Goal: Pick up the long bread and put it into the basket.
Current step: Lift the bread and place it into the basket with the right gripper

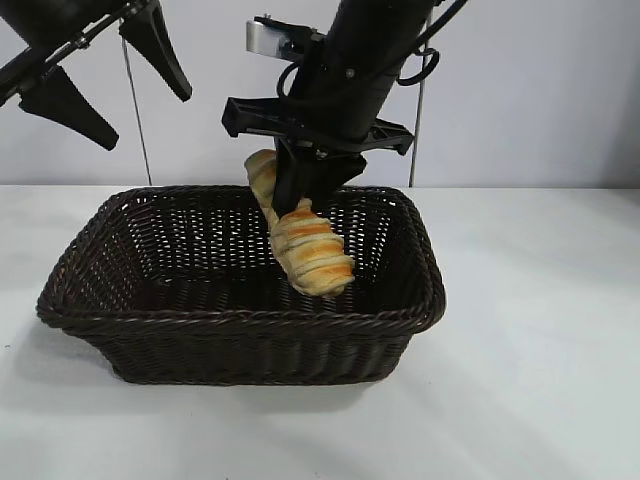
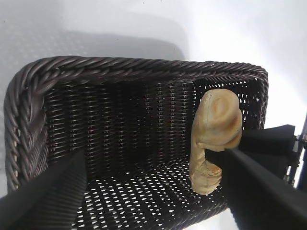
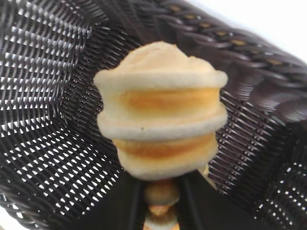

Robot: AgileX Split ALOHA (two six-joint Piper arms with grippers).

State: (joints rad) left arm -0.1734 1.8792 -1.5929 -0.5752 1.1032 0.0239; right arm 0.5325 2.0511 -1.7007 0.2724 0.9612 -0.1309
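The long bread (image 1: 310, 250), pale yellow with orange stripes, hangs tilted inside the dark wicker basket (image 1: 240, 320), right of its middle. My right gripper (image 1: 300, 190) reaches down from above and is shut on the bread's upper half; its lower end points at the basket floor. The right wrist view looks along the long bread (image 3: 160, 120), whose narrow part sits between the right gripper (image 3: 162, 191) fingers. My left gripper (image 1: 148, 120) is raised at the upper left, open and holding nothing. The left wrist view looks past the left gripper (image 2: 156, 155) at the long bread (image 2: 218, 120) near the far wall of the basket (image 2: 144, 67).
The basket stands on a white table (image 1: 540, 380) before a pale wall. Bare table lies to its right and in front. A braided rim of the basket (image 3: 225, 38) rises close beside the bread.
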